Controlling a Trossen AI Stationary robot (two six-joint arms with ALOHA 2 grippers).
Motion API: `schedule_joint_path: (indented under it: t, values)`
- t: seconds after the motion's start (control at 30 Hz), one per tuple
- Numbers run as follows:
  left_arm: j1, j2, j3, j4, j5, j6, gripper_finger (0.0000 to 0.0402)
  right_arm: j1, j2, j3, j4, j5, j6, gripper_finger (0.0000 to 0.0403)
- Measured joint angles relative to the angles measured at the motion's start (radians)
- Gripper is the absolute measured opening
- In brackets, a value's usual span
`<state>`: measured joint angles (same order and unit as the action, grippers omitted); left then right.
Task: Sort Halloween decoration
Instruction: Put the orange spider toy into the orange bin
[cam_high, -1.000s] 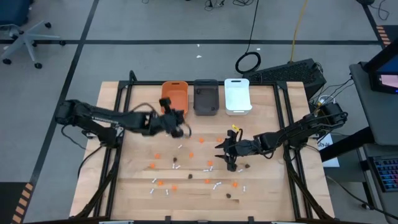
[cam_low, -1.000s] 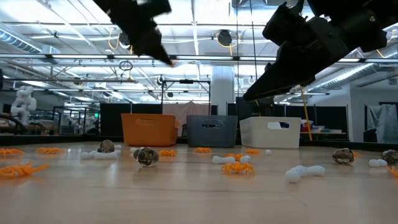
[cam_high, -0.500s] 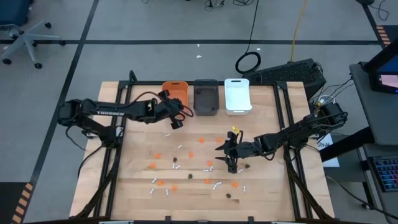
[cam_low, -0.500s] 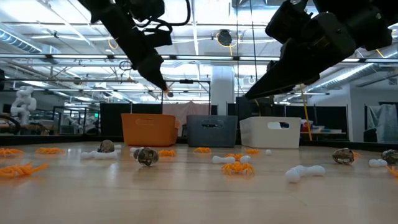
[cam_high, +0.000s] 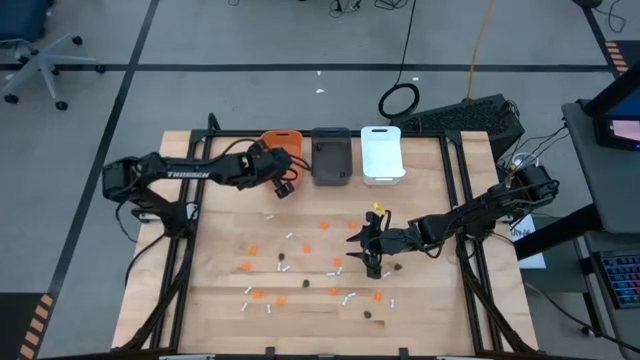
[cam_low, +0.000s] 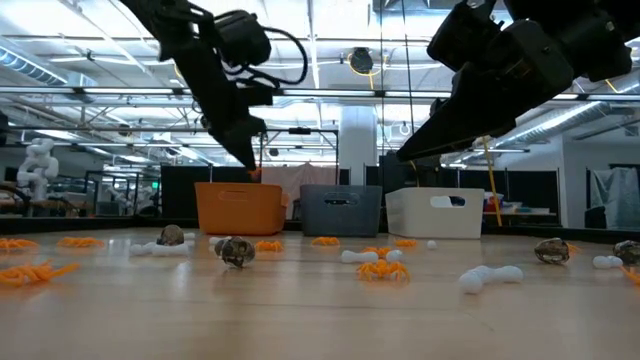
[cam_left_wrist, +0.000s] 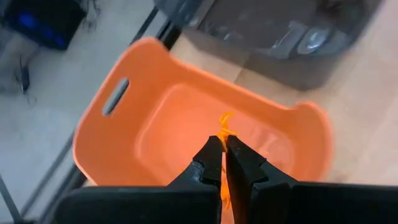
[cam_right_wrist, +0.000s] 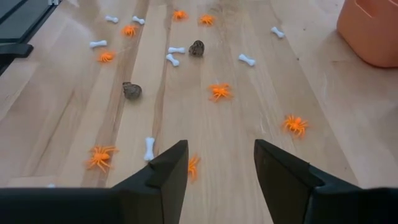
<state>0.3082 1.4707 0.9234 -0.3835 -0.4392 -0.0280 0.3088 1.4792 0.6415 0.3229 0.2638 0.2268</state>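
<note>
— Left gripper (cam_left_wrist: 222, 163): what is it doing?

— Its fingers are pinched together on an orange spider (cam_left_wrist: 224, 129), held over the orange bin (cam_left_wrist: 149, 124). The spider's thin body runs on past the fingertips, in line with the fingers, pointing down into the bin; its lower part is hidden between the fingers.

— Which bin is that in the row?

— The leftmost of three at the table's far edge in the high view: orange bin (cam_high: 281, 144), grey bin (cam_high: 331, 155), white bin (cam_high: 381, 154), side by side (the arm covers much of the orange one there).

— And the right gripper (cam_right_wrist: 216, 163)?

— It hangs above the table's middle with its fingers apart, nothing between them. Below it lie more spiders (cam_right_wrist: 219, 92), white bones (cam_right_wrist: 247, 60) and dark lumps (cam_right_wrist: 131, 91), scattered loosely with bare wood between them — most bones lie at differing angles.

— Anything hard to read?

— In the low view the far pieces (cam_low: 381, 268) blur together, and the right arm is cut off at the top.
</note>
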Motion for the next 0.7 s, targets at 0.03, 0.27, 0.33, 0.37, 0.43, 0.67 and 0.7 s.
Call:
schedule_joint_path:
  t: [0.03,0.27,0.33,0.37,0.43,0.67,0.7]
  values:
    - [0.007,0.006,0.000,0.003,0.000,-0.017,0.0006,0.001,0.000,0.000,0.000,-0.001,0.000,0.0169]
    - [0.025,0.040,0.000,0.006,-0.062,-0.074,0.0016,0.001,0.000,0.000,0.000,-0.002,0.001,0.0169]
    - [0.025,0.040,0.000,0.002,-0.110,-0.095,0.0032,0.001,0.000,0.000,0.000,-0.002,0.006,0.0169]
    - [0.025,0.040,0.000,0.003,-0.122,-0.098,0.0043,0.001,0.000,0.000,0.000,-0.002,0.014,0.0169]
    - [0.025,0.038,0.000,0.002,-0.137,-0.111,0.0069,0.001,0.000,0.000,0.000,-0.002,0.022,0.0169]
    - [0.019,0.035,0.000,-0.001,-0.176,-0.168,0.0146,0.001,0.000,0.000,0.000,-0.002,0.023,0.0169]
    - [0.016,0.035,0.001,-0.003,-0.175,-0.186,0.0151,0.001,0.000,0.000,-0.001,-0.002,0.023,0.0169]
